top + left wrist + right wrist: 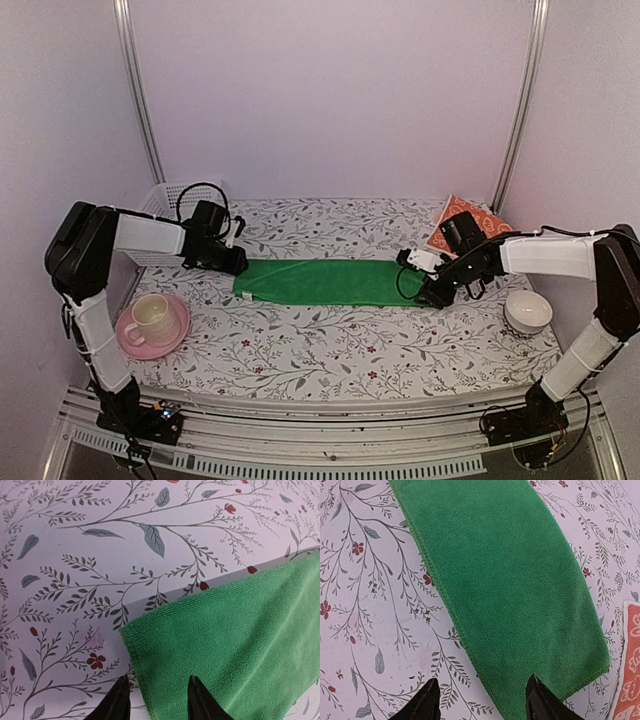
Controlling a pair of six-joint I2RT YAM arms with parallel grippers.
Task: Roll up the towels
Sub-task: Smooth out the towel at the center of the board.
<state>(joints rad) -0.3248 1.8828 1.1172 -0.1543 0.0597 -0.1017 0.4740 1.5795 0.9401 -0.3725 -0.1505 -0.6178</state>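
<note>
Since the plain bright green soft towel lies as a long strip running left to right across the floral table, you have a released claw at each short end: left gripper over the left, right gripper over the right, equally near.

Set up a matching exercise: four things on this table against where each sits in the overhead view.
Things:
1. green towel
2. orange-red towel
3. cup
4. white bowl

Places:
A. far right corner
B. near left, on a pink saucer
C. right side, toward the near edge
D. centre, spread flat

Pairs: 1-D, 2-A, 3-B, 4-C
</note>
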